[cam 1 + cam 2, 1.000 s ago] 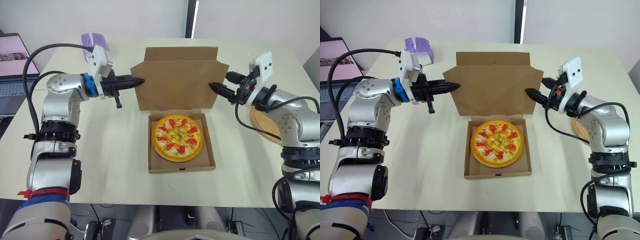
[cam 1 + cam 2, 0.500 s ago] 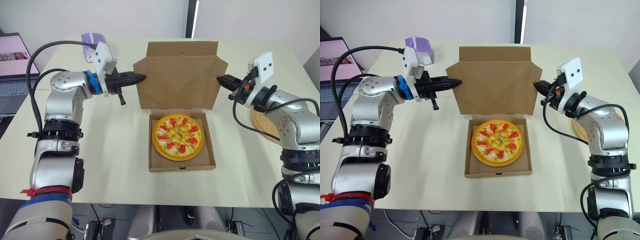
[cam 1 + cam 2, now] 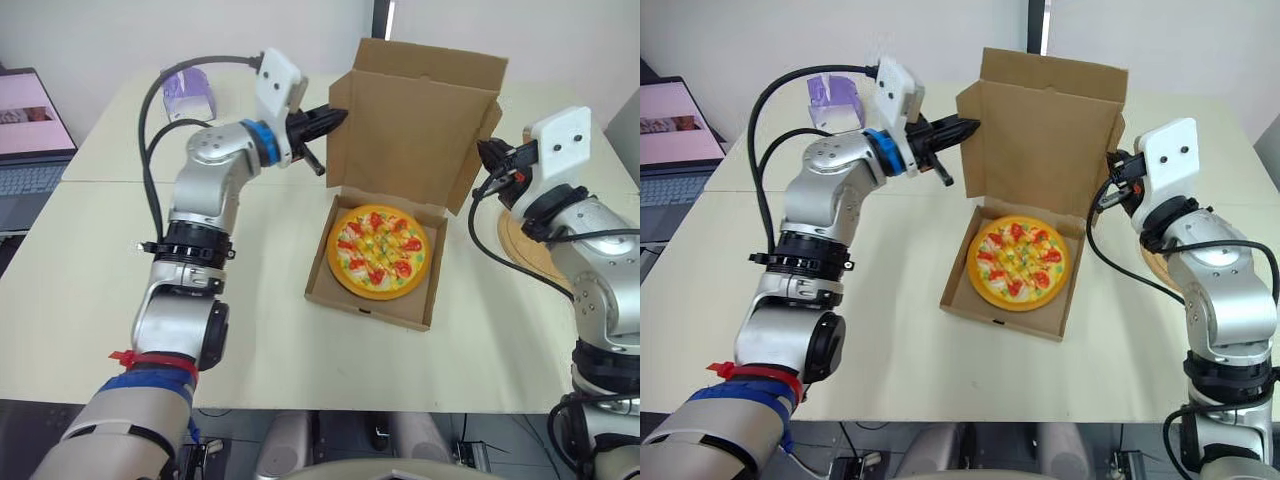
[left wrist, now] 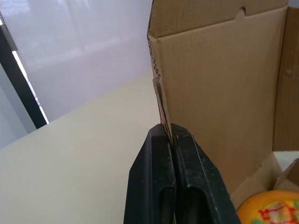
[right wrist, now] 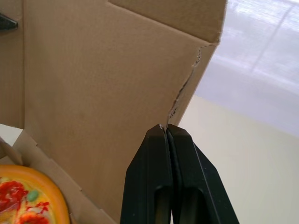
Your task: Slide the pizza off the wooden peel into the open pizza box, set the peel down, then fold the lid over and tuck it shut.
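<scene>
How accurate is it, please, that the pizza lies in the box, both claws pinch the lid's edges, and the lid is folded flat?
The lid is not folded flat: the left eye view shows it standing upright behind the pizza. The pizza does lie in the box, and the left claw and right claw pinch the lid's edges.

Both arms raised inward, left gripper (image 3: 338, 117) and right gripper (image 3: 486, 154) fingers pinched together.
</scene>
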### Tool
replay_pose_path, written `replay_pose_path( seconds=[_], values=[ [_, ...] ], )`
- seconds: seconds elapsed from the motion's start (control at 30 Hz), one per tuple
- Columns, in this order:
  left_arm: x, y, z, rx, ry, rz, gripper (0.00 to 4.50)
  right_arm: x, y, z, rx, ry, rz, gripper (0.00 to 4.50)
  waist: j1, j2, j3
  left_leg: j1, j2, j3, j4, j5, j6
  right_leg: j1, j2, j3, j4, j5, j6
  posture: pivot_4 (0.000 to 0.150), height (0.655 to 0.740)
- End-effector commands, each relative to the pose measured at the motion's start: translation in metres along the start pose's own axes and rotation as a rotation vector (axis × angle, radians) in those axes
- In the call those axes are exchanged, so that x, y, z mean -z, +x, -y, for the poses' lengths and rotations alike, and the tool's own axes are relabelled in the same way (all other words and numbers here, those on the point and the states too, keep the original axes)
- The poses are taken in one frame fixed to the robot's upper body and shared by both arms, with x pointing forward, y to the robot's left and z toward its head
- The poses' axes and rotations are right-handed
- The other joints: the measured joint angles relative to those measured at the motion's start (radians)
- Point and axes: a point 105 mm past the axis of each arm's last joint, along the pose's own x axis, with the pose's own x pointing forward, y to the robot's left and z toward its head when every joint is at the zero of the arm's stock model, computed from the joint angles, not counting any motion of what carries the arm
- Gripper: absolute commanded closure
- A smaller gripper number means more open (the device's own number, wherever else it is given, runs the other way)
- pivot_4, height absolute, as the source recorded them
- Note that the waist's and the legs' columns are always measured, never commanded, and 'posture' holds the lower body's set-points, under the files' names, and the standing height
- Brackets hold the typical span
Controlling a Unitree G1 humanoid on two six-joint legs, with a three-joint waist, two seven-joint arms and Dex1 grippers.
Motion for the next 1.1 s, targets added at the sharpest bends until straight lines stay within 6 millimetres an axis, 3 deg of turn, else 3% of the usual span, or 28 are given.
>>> replay_pose_path(
  seconds=[0.03, 0.43, 0.57, 0.87, 1.1],
  values=[
    [-0.02, 0.004, 0.02, -0.024, 0.017, 0.082, 4.5, -0.017, -0.009, -0.008, 0.035, 0.0, 0.066, 4.46, -0.001, 0.0, 0.0, 0.0, 0.0, 0.0, 0.0, 0.0, 0.0, 0.0, 0.0, 0.0, 0.0, 0.0, 0.0, 0.15, 0.7251],
    [-0.019, -0.017, 0.044, -0.161, -0.11, 0.15, 4.5, -0.014, -0.02, -0.02, 0.026, 0.041, 0.056, 4.46, 0.001, 0.0, 0.0, 0.001, 0.0, 0.0, 0.001, 0.0, 0.0, 0.001, 0.0, 0.0, 0.0, 0.0, 0.0, 0.15, 0.7251],
    [-0.019, -0.03, 0.038, -0.194, -0.137, 0.163, 4.5, -0.012, -0.027, -0.029, -0.006, 0.075, 0.045, 4.46, 0.001, 0.0, 0.0, 0.001, 0.0, 0.0, 0.001, 0.0, 0.0, 0.001, 0.0, 0.0, 0.0, 0.0, 0.0, 0.15, 0.7251],
    [-0.003, -0.044, 0.047, -0.188, -0.21, 0.177, 4.5, -0.003, -0.032, -0.042, -0.035, 0.12, 0.016, 4.46, 0.001, 0.0, 0.0, 0.001, 0.0, 0.0, 0.001, 0.0, 0.0, 0.001, 0.0, 0.0, 0.0, 0.0, 0.0, 0.15, 0.7251],
    [-0.004, -0.051, 0.063, -0.205, -0.218, 0.228, 4.5, -0.003, -0.031, -0.044, -0.033, 0.151, 0.019, 4.46, 0.001, 0.0, 0.0, 0.002, 0.0, 0.0, 0.001, 0.0, 0.0, 0.002, 0.0, 0.0, 0.0, 0.0, 0.0, 0.15, 0.7251]
  ],
)
